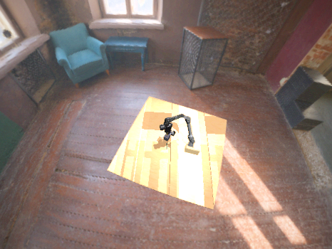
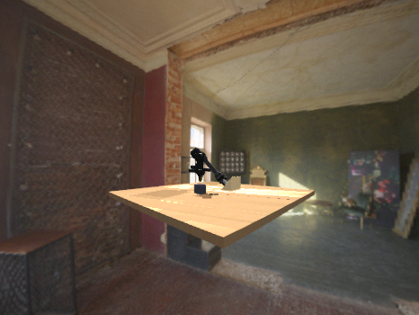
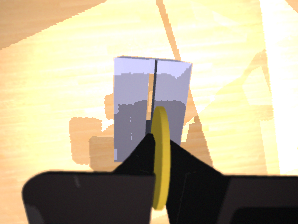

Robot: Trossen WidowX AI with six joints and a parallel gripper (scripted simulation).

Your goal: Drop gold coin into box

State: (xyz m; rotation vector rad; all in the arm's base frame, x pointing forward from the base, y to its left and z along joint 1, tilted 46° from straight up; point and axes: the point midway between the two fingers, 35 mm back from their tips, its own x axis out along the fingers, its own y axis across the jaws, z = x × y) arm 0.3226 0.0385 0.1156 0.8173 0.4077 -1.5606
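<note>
Between the black gripper's [image 3: 159,150] clenched jaws, the thin gold coin [image 3: 160,150] hangs edge-on; grey box's [image 3: 150,100] slot [image 3: 155,90] at twelve o'clock needs alignment, then lowering.

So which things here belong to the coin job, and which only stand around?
Belong to the job:
- gold coin, held in the claw
- grey box with its slot

Only standing around:
- teal armchair
- blue bench
- wire cabinet
</note>
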